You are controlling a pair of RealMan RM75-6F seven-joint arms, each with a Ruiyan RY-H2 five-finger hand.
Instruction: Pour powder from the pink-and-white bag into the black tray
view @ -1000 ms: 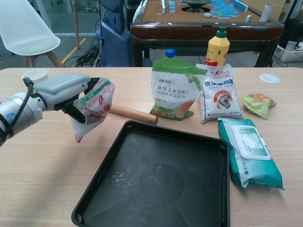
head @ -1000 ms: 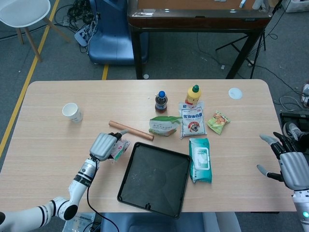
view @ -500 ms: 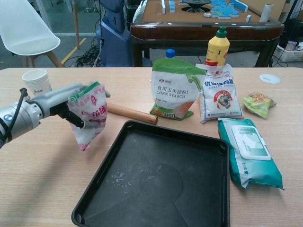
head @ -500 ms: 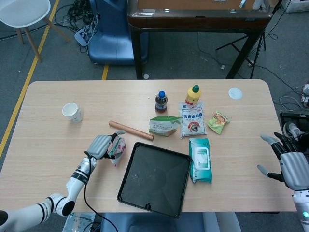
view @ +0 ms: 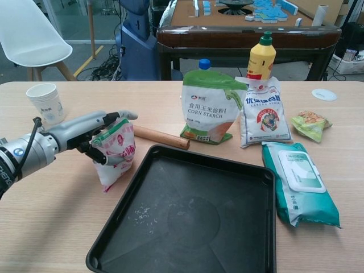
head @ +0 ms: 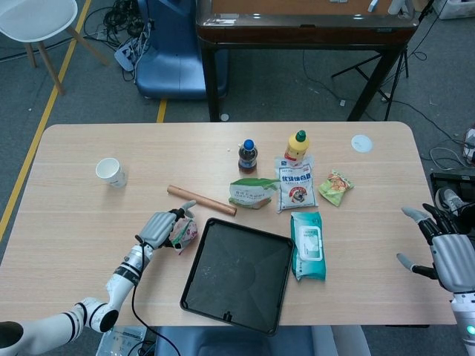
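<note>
Centrally: pink-and-white bag (view: 116, 152) upright, lower end at or near tabletop (view: 51, 227), just left of black tray (view: 193, 219). Left hand (view: 94, 129) grips bag's upper part. Right hand (head: 445, 248) open, empty, well apart. Few white specks in tray. Step, judged: setting bag down beside tray. Next: open hand, leave bag standing.

A robotics lab or test room is suggested: loose cables (head: 122, 22) are heaped on grey flooring at upper left, yellow floor tape (head: 46, 111) is seen, and a mahjong table (view: 250, 25) stands behind.
</note>
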